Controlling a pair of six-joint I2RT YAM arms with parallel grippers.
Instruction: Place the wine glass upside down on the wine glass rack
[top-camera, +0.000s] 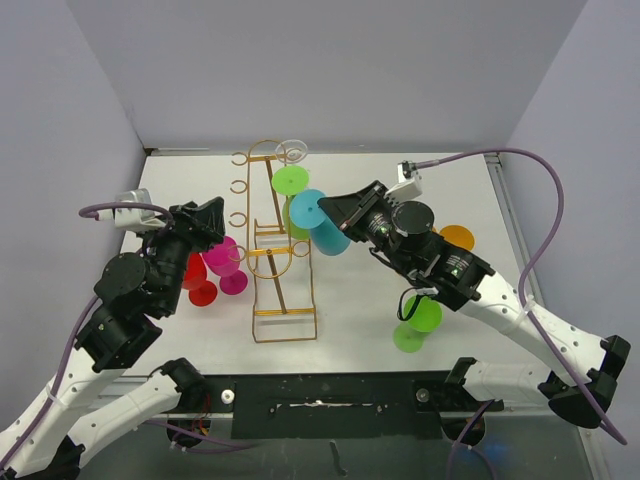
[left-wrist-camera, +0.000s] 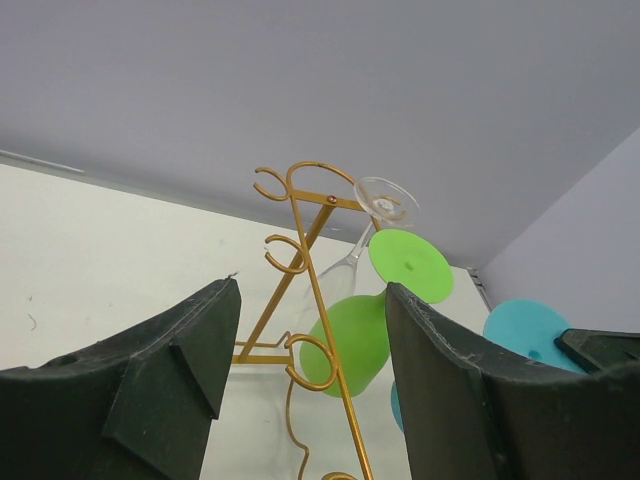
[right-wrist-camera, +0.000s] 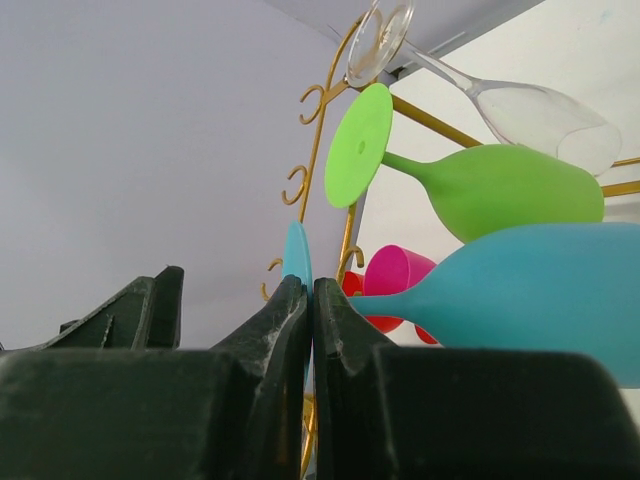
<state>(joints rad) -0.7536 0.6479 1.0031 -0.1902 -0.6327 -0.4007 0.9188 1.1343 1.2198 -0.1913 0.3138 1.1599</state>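
Note:
The gold wire wine glass rack (top-camera: 284, 314) stands mid-table, also in the left wrist view (left-wrist-camera: 318, 300) and the right wrist view (right-wrist-camera: 430, 120). A clear glass (top-camera: 291, 150) and a green glass (top-camera: 290, 181) hang upside down near its top. My right gripper (top-camera: 335, 208) is shut on the foot disc of a blue wine glass (top-camera: 328, 238), held tilted against the rack's right side below the green one. In the right wrist view the gripper (right-wrist-camera: 311, 295) pinches the blue foot (right-wrist-camera: 297, 255). My left gripper (top-camera: 215, 225) is open and empty left of the rack (left-wrist-camera: 312, 290).
A pink glass (top-camera: 224, 258) and a red glass (top-camera: 199, 282) sit on the table left of the rack, beside my left gripper. An orange glass (top-camera: 457, 237) and another green glass (top-camera: 418, 322) sit at the right, near my right arm. Grey walls enclose the table.

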